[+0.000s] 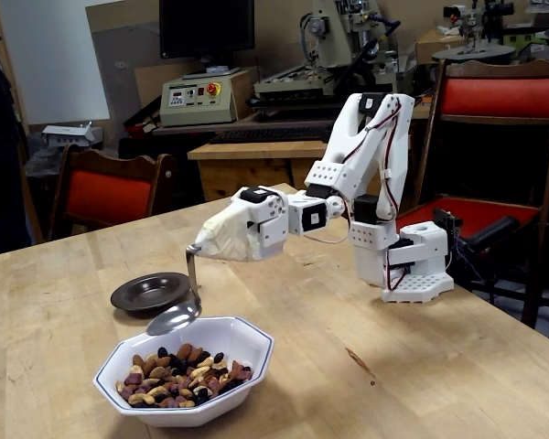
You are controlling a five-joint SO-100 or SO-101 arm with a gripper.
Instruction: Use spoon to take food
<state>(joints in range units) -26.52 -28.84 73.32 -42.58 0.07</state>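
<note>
In the fixed view my gripper (pixel 201 245), wrapped in pale tape, is shut on the thin handle of the silver spoon (pixel 174 317). The spoon hangs down with its oval bowl just above the far rim of the white octagonal bowl (pixel 247 366). The food (pixel 185 375), mixed brown, tan and black nuts and dried fruit, lies heaped across the bottom of that bowl. The spoon's bowl looks empty and sits apart from the food.
A dark round saucer (pixel 152 293) lies on the wooden table behind the bowl. My arm's white base (pixel 416 265) stands at the right. Red chairs (pixel 110 192) and a cluttered workbench (pixel 256 91) stand behind the table.
</note>
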